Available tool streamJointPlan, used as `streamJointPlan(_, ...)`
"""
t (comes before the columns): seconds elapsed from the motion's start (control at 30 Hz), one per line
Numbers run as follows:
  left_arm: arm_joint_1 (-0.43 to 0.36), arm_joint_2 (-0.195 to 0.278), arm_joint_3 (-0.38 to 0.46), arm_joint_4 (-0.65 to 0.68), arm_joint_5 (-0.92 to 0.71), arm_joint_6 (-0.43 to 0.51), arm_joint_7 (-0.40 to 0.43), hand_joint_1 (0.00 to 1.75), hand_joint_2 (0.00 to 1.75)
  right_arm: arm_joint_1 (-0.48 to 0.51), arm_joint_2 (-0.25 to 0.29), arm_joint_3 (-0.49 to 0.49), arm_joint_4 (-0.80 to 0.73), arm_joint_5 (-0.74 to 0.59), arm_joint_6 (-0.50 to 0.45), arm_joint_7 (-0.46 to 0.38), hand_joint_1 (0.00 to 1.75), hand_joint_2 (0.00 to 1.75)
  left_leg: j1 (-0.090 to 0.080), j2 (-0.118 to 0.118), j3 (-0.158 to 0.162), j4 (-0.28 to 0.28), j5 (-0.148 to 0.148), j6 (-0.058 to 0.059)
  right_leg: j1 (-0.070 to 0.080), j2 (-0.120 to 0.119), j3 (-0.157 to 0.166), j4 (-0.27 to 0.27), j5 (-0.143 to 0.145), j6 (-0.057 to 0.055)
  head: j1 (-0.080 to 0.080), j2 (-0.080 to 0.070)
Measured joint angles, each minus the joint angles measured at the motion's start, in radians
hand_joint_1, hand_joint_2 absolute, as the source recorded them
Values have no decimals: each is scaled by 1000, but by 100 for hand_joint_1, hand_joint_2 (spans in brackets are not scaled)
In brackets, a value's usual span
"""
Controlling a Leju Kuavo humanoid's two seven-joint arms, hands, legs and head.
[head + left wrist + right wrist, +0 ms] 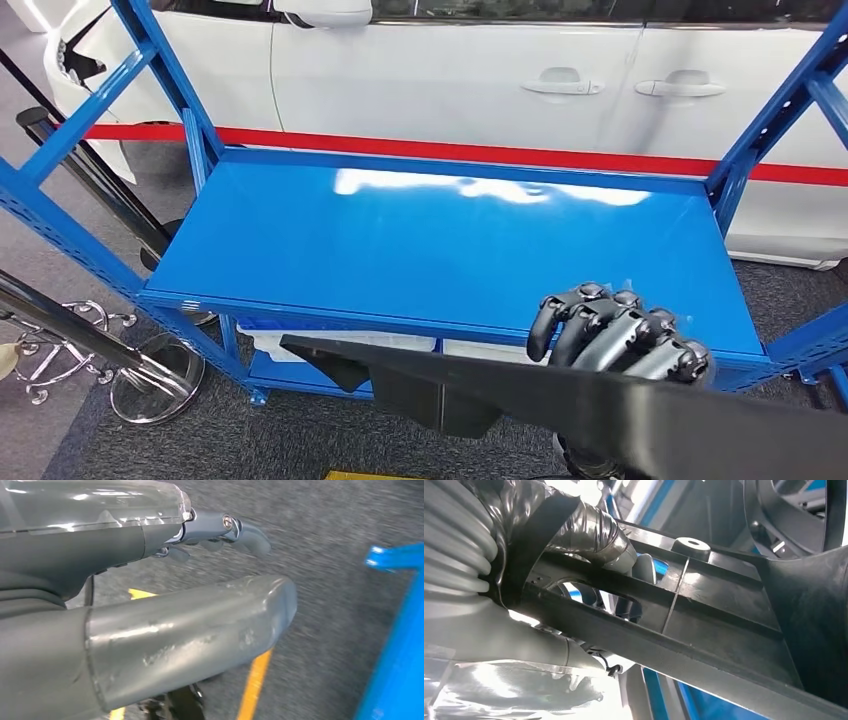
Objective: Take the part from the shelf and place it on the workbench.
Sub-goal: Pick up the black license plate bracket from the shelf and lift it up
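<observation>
Right hand at near right, fingers curled over the top edge of the part, gripping it. The part is a long flat black plastic panel, held in the air in front of the near edge of the blue shelf, stretching from the near right corner leftward to a pointed end at centre-left. In the right wrist view the part shows ribs and a round boss, with the right hand wrapped around one of its bars.

Left hand hangs over grey carpet, thumb and fingers extended and apart, holding nothing; yellow floor line under it, blue frame at the side.

Shelf top surface is bare glossy blue, just beyond the part. White bins sit on the lower level, under the near edge. Chrome stand base on the floor at near left. Far side: red stripe runs along behind the shelf, white car beyond it.
</observation>
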Motion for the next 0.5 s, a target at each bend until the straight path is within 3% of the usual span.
streamJointPlan(0.07,0,-1,0,0,-9,15,51,0,0,-2,2,1,0,5,-12,0,159,175,1,0,-42,135,-81,-7,2,-2,-21,4,12,-6,0,0)
streamJointPlan(0.13,0,-4,-1,0,-20,33,114,0,0,-8,2,2,2,18,-16,0,159,175,2,0,-47,202,-95,-12,4,-3,-42,9,25,-5,0,0)
streamJointPlan(0.17,0,-7,-2,0,-25,40,140,0,0,-14,2,2,3,27,-15,1,159,175,3,0,-24,180,-72,-11,4,-3,-52,12,30,-3,0,0)
streamJointPlan(0.23,-1,-15,-3,0,-29,48,172,0,0,-28,2,4,6,44,-14,7,159,175,3,-1,66,44,-17,-5,4,-3,-64,18,37,3,0,0)
streamJointPlan(0.3,-3,-26,-4,0,-29,50,179,0,0,-44,0,4,9,52,-8,15,159,175,-1,-6,142,-82,1,3,5,-2,-73,21,46,14,0,0)
streamJointPlan(0.33,-3,-31,-4,0,-29,51,179,0,0,-51,-2,4,11,53,-2,18,159,175,-3,-9,156,-109,-3,6,5,-1,-76,21,52,21,0,0)
streamJointPlan(0.43,-1,-44,-4,0,-29,54,172,0,0,-58,-7,4,15,44,21,18,159,175,-1,-3,152,-122,8,23,6,5,-85,26,55,40,0,0)
streamJointPlan(0.5,-4,-49,-4,0,-29,55,166,0,0,-60,-11,3,16,42,32,14,159,175,4,10,141,-127,22,42,5,8,-110,85,-1,49,1,0)
